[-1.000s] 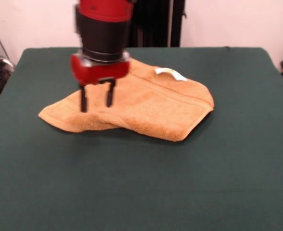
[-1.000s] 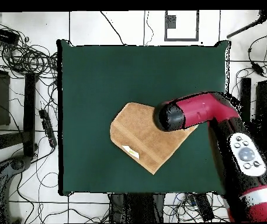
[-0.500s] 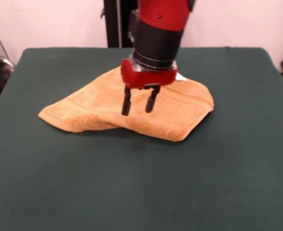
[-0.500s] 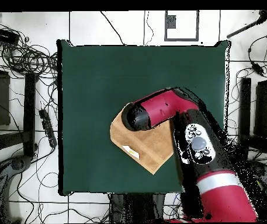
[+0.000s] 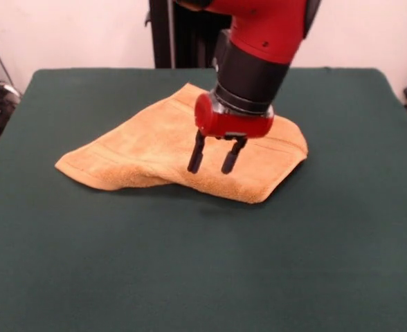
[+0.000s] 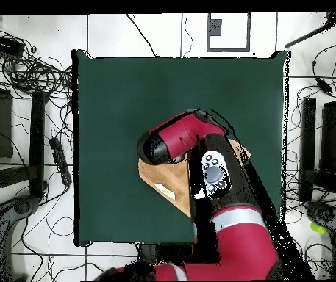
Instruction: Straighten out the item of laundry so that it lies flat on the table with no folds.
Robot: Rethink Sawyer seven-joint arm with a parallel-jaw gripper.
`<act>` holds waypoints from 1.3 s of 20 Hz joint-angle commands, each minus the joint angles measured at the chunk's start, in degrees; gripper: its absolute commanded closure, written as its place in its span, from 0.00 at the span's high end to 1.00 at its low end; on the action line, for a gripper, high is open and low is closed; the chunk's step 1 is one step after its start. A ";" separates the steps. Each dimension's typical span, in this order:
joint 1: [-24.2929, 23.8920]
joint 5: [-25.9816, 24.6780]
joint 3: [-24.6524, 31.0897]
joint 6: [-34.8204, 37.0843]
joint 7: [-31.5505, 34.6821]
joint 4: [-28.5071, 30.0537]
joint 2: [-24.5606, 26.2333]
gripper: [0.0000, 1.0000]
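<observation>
The orange-tan terry towel [image 5: 148,149] lies folded over on itself in the middle of the dark green table [image 5: 203,263], with a thick doubled front edge. In the overhead view the towel [image 6: 163,180] is mostly hidden under the red arm. My gripper [image 5: 213,160] hangs open and empty just above the towel's front right part, fingers [image 5: 196,155] pointing down. The white tag is hidden behind the arm in the front view.
Cables and equipment [image 6: 23,73] lie on the floor to the left of the table in the overhead view. The table's bare green cloth [image 6: 126,88] spreads on all sides of the towel.
My gripper has moved from above the towel's left part, in the front view, rightward across it to above its front right part. It stays open. The towel has not moved.
</observation>
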 commanded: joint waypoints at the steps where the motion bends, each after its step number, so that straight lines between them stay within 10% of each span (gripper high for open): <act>1: 6.75 1.93 -5.31 -1.32 21.10 -6.81 8.61 1.00; 26: 18.20 16.61 -12.61 4.19 27.78 -13.81 14.33 1.00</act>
